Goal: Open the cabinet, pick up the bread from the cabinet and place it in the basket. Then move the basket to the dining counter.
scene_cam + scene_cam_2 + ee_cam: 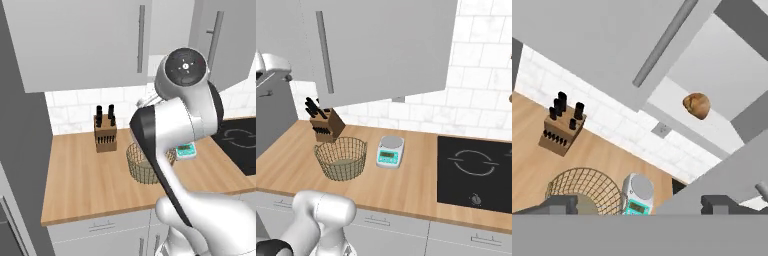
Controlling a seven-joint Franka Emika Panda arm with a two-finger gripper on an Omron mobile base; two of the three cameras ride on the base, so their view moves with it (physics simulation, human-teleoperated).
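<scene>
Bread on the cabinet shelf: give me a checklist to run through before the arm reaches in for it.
1. Cabinet door swung open: ok; the white shelf shows in the hand view.
2. Bread in sight on the shelf: ok.
3. Gripper open and holding nothing: ok; the fingertips stand wide apart.
4. Path to the bread free of the open door: cannot tell; a door edge lies close beside the hand.
5. Basket upright on the worktop, mouth open: ok.
6. Basket free of neighbours: ok; the knife block and the scale stand apart from it.
</scene>
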